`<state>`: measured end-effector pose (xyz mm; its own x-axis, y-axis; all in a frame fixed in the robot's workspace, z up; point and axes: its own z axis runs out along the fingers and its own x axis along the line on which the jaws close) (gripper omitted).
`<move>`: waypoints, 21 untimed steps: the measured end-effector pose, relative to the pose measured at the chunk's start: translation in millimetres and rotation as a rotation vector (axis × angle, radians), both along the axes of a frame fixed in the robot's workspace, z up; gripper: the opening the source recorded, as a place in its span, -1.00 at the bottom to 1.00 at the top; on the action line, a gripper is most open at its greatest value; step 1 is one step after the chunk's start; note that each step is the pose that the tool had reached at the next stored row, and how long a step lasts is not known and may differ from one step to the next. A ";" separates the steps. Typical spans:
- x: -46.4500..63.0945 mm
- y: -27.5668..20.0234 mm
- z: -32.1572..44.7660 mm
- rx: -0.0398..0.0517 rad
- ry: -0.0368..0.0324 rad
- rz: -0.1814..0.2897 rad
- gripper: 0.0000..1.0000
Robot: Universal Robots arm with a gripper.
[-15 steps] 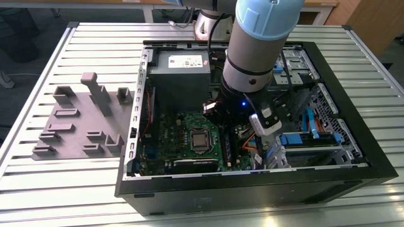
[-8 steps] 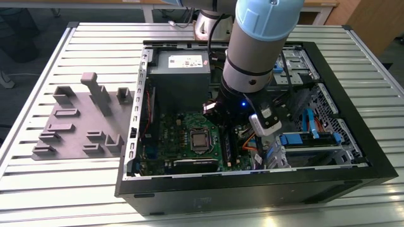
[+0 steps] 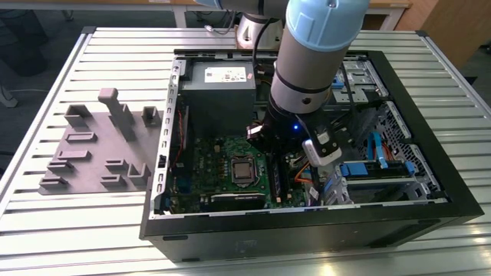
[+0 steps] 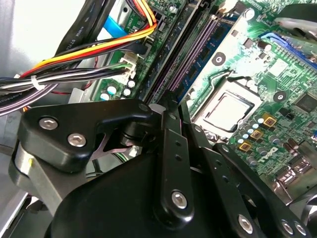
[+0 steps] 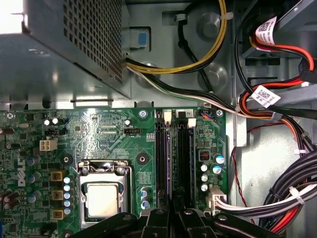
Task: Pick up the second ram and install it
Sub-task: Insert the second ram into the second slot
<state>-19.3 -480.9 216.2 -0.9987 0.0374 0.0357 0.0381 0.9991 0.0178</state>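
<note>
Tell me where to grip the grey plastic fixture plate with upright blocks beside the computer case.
Probably the tallest upright post, from straight above: it stands clear of the other blocks with flat opposite sides, while the grey fixture plate lies flat on the slatted metal table.

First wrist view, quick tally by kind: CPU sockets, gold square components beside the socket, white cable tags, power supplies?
CPU socket: 1
Gold square components: 3
White cable tags: 2
Power supply: 1
Total: 7
</note>
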 end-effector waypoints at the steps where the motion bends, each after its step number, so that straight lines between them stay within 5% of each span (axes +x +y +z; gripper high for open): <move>1: 0.1 0.2 -0.2 0.0000 0.0000 -0.001 -0.73; 21: -0.7 1.4 -2.1 0.0003 -0.0001 -0.005 -0.73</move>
